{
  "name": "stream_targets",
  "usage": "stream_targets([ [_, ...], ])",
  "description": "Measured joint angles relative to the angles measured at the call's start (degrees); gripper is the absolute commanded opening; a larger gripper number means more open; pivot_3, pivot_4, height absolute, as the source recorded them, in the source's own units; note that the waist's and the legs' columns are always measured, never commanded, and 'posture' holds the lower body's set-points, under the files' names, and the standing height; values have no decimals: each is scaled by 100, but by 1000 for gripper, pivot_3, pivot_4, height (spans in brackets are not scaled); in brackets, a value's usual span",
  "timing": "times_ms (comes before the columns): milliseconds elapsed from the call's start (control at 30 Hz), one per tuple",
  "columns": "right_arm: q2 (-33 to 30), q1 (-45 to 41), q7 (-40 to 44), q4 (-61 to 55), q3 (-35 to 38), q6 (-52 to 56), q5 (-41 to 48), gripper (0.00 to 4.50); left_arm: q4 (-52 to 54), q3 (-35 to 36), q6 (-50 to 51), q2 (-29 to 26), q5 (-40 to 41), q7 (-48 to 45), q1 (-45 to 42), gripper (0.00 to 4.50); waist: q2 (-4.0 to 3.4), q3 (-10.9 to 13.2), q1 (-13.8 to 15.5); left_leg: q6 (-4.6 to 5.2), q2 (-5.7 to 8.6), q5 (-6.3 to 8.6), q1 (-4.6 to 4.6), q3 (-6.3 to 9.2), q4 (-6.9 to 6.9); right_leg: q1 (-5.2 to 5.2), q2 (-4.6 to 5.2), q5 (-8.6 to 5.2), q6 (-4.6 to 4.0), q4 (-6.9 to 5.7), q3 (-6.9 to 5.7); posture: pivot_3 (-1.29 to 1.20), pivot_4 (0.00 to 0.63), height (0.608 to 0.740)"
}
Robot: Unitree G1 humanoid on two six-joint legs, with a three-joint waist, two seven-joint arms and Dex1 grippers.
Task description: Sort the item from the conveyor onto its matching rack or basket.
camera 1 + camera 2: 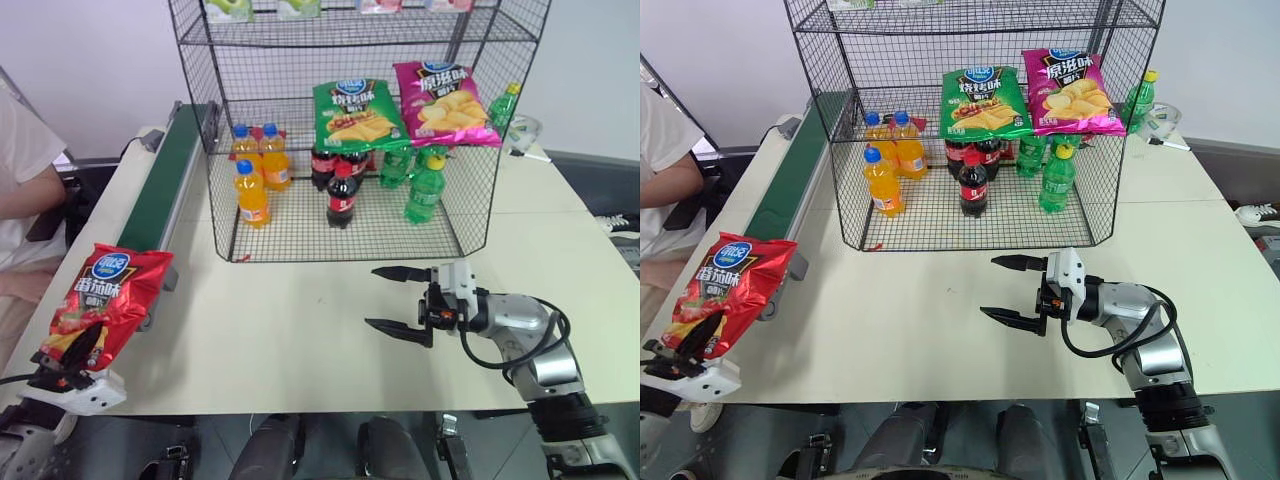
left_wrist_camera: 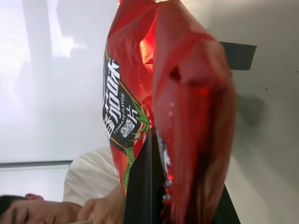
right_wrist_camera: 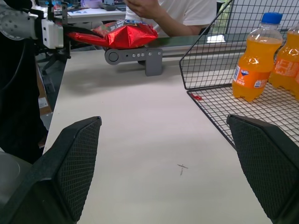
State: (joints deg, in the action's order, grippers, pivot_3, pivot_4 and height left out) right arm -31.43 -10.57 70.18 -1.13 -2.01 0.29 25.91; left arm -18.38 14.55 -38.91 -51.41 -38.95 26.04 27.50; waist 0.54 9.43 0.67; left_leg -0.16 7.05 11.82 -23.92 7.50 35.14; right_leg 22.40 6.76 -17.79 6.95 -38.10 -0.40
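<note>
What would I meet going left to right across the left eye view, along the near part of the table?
Left gripper shut on the shiny red crisp bag → near end of the dark green conveyor belt → bare pale tabletop → open right gripper with two black fingers.

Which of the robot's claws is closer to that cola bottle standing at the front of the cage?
The right. The right gripper hovers open over the table just in front of the cola bottle; the left gripper is far off at the table's corner, shut on the red crisp bag.
</note>
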Motion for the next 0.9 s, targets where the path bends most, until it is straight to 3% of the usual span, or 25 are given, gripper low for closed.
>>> stream_targets([
  [300,7,66,-244,2,437,254,389,4500,1948,940,426,71,639,-935,-137,41,4,-2,5,-1,0,1,0,1,2,-4,1,-1,-2,2,0,0,150,740],
  [500,343,15,-804,37,1060,96,641,4500,2834,1092,501,99,713,-1600,-612,41,3,-2,-14,1,-1,-1,0,-1,-2,-1,-1,0,-2,0,1,0,150,740],
  [700,466,-147,-1386,74,1428,-332,563,4500,3428,595,677,375,703,-2149,-1750,41,-1,-3,5,-1,2,-4,2,-3,3,-6,-1,1,-1,-1,1,0,150,740],
  [900,739,63,-1749,-21,1361,-444,431,4500,3193,-230,1507,1110,282,-2323,-3544,41,-4,-4,16,-9,3,-11,6,-1,4,-10,-12,2,0,-17,0,0,150,740],
])
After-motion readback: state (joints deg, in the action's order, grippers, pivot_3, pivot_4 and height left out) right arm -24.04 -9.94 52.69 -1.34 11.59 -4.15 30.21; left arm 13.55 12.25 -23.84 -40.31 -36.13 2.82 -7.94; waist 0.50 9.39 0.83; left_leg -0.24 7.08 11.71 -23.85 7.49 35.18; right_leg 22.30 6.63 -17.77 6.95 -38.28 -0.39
